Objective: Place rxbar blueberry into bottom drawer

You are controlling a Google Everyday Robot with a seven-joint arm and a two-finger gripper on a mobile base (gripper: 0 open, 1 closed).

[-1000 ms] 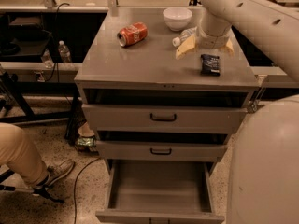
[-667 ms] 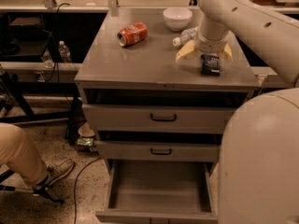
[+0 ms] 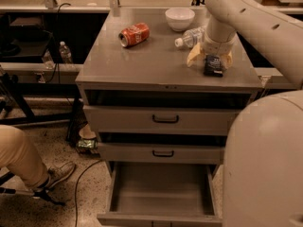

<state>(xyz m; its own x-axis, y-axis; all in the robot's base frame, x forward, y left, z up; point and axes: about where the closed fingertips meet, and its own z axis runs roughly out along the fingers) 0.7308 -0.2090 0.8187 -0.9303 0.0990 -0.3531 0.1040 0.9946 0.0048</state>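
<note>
The rxbar blueberry [image 3: 213, 66], a dark flat bar, lies on the grey cabinet top [image 3: 151, 60] near its right front corner. My gripper [image 3: 211, 58] comes down from the arm at the upper right and sits right over the bar. Its cream fingers [image 3: 194, 56] are spread to the bar's left and right, with the bar between them on the surface. The bottom drawer [image 3: 161, 189] is pulled out at the base of the cabinet, and its plain grey floor shows with nothing in it.
A red soda can [image 3: 134, 34] lies on its side at the back left of the top. A white bowl [image 3: 180, 18] and a clear plastic bottle [image 3: 191, 36] are behind the gripper. Two upper drawers are partly open. A person's leg [image 3: 21, 156] is at the left. My robot body [image 3: 265, 164] fills the right.
The gripper has moved down and a little right, from beside the bottle to straddle the bar. The bar, can and drawers have not moved.
</note>
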